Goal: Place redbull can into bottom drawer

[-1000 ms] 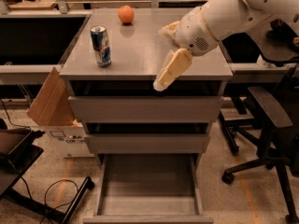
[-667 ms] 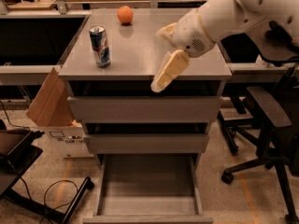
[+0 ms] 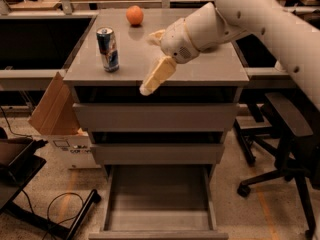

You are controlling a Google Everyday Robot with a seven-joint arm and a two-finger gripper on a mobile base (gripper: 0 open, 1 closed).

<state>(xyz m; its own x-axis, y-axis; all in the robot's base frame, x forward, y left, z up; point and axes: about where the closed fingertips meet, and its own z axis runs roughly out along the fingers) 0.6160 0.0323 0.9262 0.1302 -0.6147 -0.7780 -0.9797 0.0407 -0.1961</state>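
The cream gripper [image 3: 148,64], jaws spread and empty, has slid nearer the slim blue-and-silver redbull can [image 3: 108,49], which stands upright on the grey tabletop [image 3: 215,71]. Below the can, the deep grey bottom drawer [image 3: 157,204] is open, so the grasp looks imminent.

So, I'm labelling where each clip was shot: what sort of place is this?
Probably an office or lab: a grey drawer cabinet between desks, a black swivel chair, a cardboard box on the floor. The tool hangs over the cabinet's front edge, apart from the redbull can.
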